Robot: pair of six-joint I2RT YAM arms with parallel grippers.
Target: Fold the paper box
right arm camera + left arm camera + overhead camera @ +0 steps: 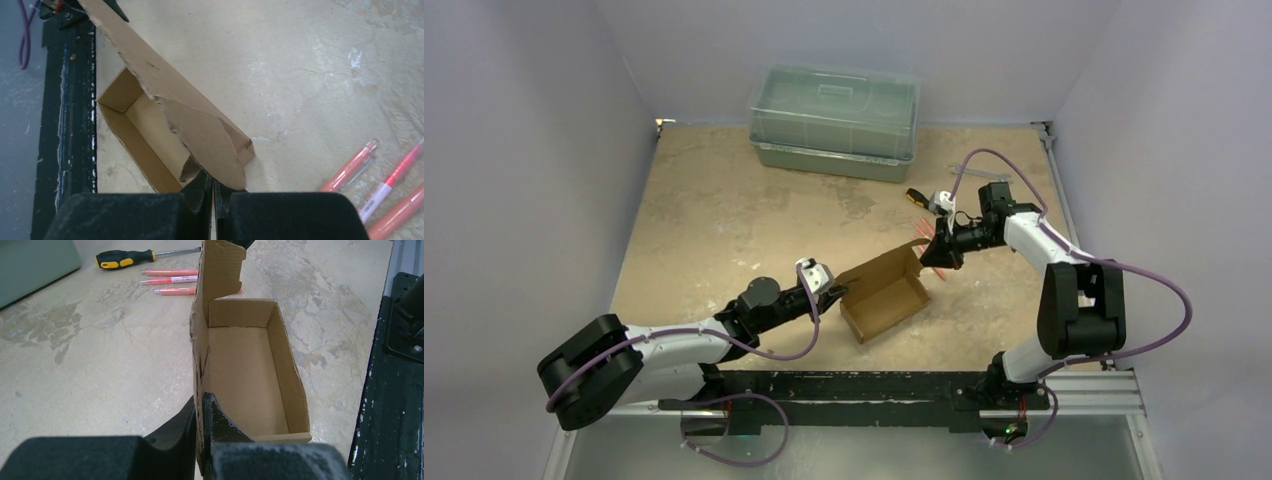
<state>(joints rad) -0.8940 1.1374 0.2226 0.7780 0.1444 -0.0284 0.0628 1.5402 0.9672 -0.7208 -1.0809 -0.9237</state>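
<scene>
My left fingers point(220, 422) are pinched tight on the long side wall of the paper box point(245, 365), which is thin brown card, faintly ribbed, rectangular and open-topped. My right fingers point(199, 187) are closed on nothing beside its rounded, rough-edged flap at the far end. The box sits mid-worktop point(714, 220), a mottled beige surface. Three pink pens point(172, 280) and a black-and-yellow screwdriver point(125, 259) lie just beyond it
</scene>
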